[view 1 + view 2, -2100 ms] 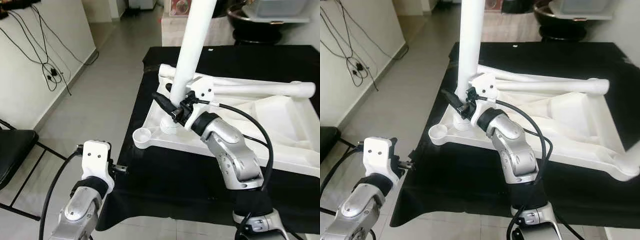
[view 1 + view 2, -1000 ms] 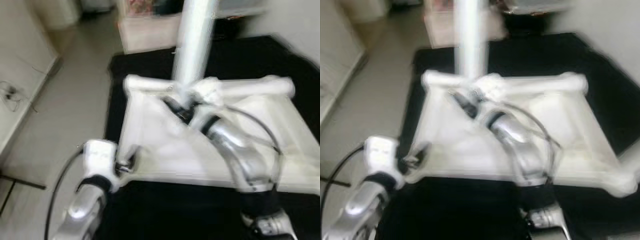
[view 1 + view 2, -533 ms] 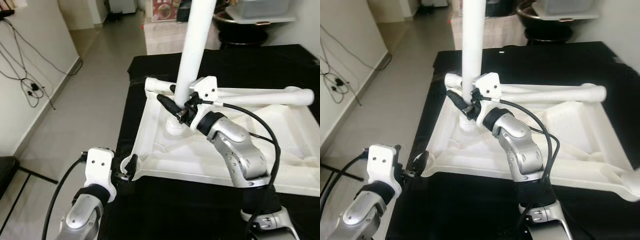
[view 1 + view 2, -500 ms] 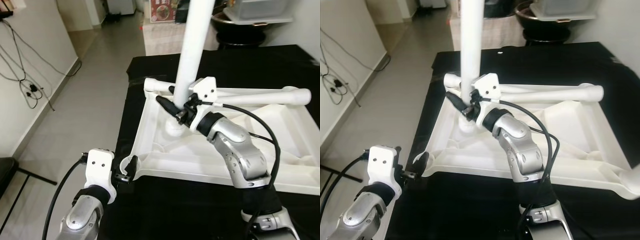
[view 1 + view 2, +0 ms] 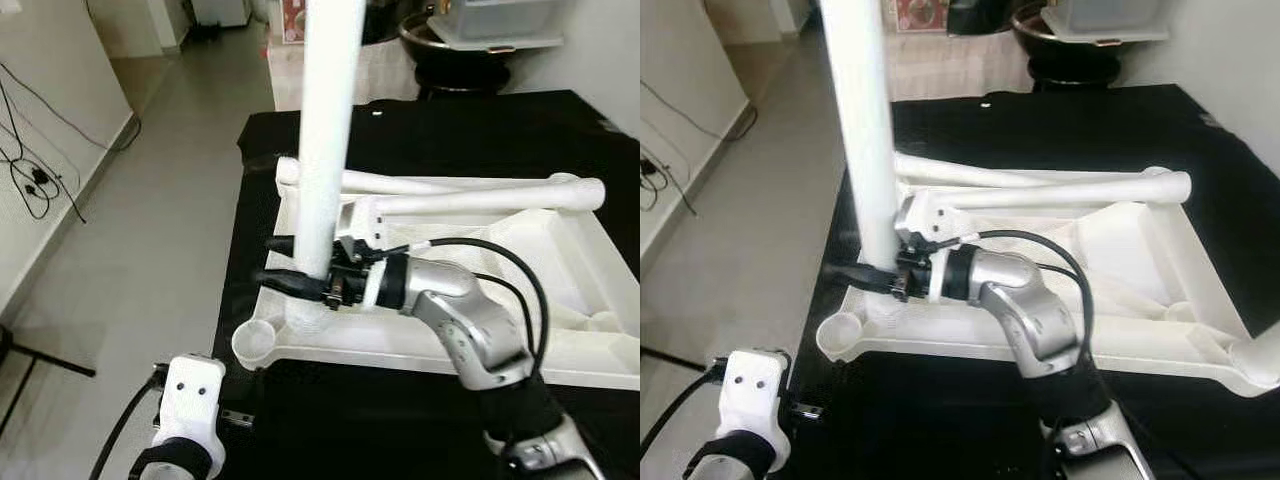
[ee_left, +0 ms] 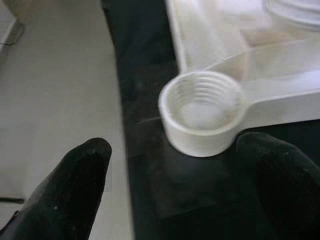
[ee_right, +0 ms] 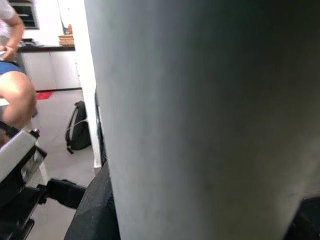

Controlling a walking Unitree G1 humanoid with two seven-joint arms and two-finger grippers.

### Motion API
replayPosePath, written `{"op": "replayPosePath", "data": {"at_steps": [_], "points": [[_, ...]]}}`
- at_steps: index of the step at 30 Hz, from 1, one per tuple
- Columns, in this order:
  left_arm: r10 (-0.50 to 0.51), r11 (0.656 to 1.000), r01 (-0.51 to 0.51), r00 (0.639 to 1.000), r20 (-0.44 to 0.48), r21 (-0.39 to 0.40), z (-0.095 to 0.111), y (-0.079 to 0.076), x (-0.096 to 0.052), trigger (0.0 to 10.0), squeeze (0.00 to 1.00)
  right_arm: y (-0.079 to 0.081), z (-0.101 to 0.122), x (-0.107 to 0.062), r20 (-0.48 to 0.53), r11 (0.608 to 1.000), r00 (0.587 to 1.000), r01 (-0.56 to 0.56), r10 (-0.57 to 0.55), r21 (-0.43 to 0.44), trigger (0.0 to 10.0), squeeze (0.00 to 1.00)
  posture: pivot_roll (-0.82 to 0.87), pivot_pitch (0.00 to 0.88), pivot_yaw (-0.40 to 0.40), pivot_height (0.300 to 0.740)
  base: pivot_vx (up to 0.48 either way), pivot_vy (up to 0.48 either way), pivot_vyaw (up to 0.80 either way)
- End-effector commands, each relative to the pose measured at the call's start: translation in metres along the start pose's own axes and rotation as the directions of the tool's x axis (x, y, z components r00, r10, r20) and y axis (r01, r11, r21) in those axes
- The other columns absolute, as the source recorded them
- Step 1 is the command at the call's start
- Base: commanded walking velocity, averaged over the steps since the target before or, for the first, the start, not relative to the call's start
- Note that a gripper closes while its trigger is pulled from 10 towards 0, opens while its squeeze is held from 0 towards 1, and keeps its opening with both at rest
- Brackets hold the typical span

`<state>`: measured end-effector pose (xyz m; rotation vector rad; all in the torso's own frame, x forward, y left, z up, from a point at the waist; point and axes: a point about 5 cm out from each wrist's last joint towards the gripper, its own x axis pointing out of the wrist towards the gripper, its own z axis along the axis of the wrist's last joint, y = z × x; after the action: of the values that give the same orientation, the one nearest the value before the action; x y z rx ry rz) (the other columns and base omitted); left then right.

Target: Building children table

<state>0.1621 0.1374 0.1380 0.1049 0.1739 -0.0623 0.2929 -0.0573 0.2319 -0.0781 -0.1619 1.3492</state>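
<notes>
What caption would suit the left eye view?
Right pincer gripping an upright white table leg above the upturned white tabletop on a black cloth.

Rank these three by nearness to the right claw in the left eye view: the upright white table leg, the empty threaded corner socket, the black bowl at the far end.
1. Upright white table leg, gripped inside the right claw.
2. Empty threaded corner socket, just below, at the upturned tabletop's near corner.
3. Black bowl, beyond the table's far edge.

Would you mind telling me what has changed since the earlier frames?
The right gripper, still clamped on the upright white leg, has swung it nearer the tabletop's front-left corner socket. The left gripper, open, now lines up on that socket. The upturned tabletop stays on the black cloth.
</notes>
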Motion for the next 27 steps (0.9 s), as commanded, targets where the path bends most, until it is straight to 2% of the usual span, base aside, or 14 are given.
{"op": "replayPosePath", "data": {"at_steps": [1, 5, 10, 11, 12, 15, 16, 18, 19, 21, 22, 27], "points": [[0.025, 0.999, -0.025, 1.0, -0.01, 0.042, -0.001, 0.004, -0.004, 10.0, 0.0, 0.003, 0.004, 0.006, 0.023, 0.999, 0.999, -0.036, 0.036, -0.01, 10.0, 0.0, 0.03, 0.177, 0.008, 0.74, 0.0, 0.442, 0.0], [0.016, 0.999, -0.016, 1.0, 0.007, 0.051, 0.003, 0.002, -0.006, 10.0, 0.0, 0.001, 0.005, 0.006, 0.024, 0.999, 0.998, -0.049, 0.05, -0.012, 10.0, 0.0, 0.04, 0.195, 0.005, 0.74, 0.0, 0.446, 0.0], [-0.036, 0.998, 0.035, 0.999, 0.011, 0.044, 0.006, -0.002, -0.01, 10.0, 0.0, -0.002, 0.008, 0.003, 0.021, 0.996, 0.996, -0.088, 0.088, -0.017, 10.0, 0.0, 0.03, 0.216, 0.006, 0.74, 0.0, 0.0, 0.0], [-0.084, 0.996, 0.084, 0.996, 0.006, 0.031, 0.006, -0.006, -0.012, 10.0, 0.0, -0.002, 0.009, 0.001, 0.02, 0.994, 0.994, -0.107, 0.107, -0.017, 10.0, 0.0, 0.03, 0.222, 0.006, 0.74, 0.0, 0.0, 0.0], [-0.084, 0.996, 0.084, 0.996, 0.006, 0.031, 0.006, -0.006, -0.012, 10.0, 0.0, -0.002, 0.009, 0.001, 0.02, 0.994, 0.994, -0.107, 0.107, -0.017, 10.0, 0.0, 0.03, 0.222, 0.006, 0.74, 0.0, 0.0, 0.0], [-0.228, 0.973, 0.227, 0.974, -0.006, -0.029, 0.006, -0.017, -0.016, 10.0, 0.0, -0.002, 0.009, -0.003, 0.026, 0.991, 0.991, -0.135, 0.135, -0.009, 10.0, 0.0, 0.03, 0.232, 0.008, 0.74, 0.0, 0.0, 0.0], [-0.228, 0.973, 0.227, 0.974, -0.006, -0.029, 0.006, -0.017, -0.016, 10.0, 0.0, -0.002, 0.009, -0.003, 0.026, 0.991, 0.991, -0.135, 0.135, -0.009, 10.0, 0.0, 0.03, 0.232, 0.008, 0.74, 0.0, 0.0, 0.0], [-0.376, 0.923, 0.374, 0.926, -0.014, -0.094, 0.006, -0.027, -0.023, 10.0, 0.0, -0.003, 0.01, -0.006, 0.044, 0.989, 0.988, -0.146, 0.145, 0.004, 10.0, 0.0, 0.03, 0.235, 0.011, 0.74, 0.0, 0.0, 0.0], [-0.376, 0.923, 0.374, 0.926, -0.014, -0.094, 0.006, -0.027, -0.023, 10.0, 0.0, -0.003, 0.01, -0.006, 0.044, 0.989, 0.988, -0.146, 0.145, 0.004, 10.0, 0.0, 0.03, 0.235, 0.011, 0.74, 0.0, 0.0, 0.0], [-0.493, 0.865, 0.489, 0.87, -0.018, -0.111, 0.006, -0.036, -0.032, 10.0, 0.0, -0.005, 0.009, -0.009, 0.05, 0.989, 0.987, -0.15, 0.15, -0.002, 10.0, 0.0, 0.03, 0.251, 0.02, 0.74, 0.0, 0.0, 0.0], [-0.513, 0.854, 0.508, 0.858, -0.019, -0.111, 0.006, -0.037, -0.034, 10.0, 0.0, -0.006, 0.009, -0.009, 0.049, 0.989, 0.987, -0.151, 0.151, -0.007, 10.0, 0.0, 0.03, 0.251, 0.02, 0.74, 0.0, 0.0, 0.0], [-0.524, 0.848, 0.52, 0.852, -0.011, -0.106, 0.007, -0.036, -0.034, 10.0, 0.0, -0.012, 0.011, -0.013, 0.057, 0.989, 0.987, -0.149, 0.15, -0.02, 10.0, 0.0, 0.04, 0.272, 0.03, 0.74, 0.0, 0.0, 0.0]]}}
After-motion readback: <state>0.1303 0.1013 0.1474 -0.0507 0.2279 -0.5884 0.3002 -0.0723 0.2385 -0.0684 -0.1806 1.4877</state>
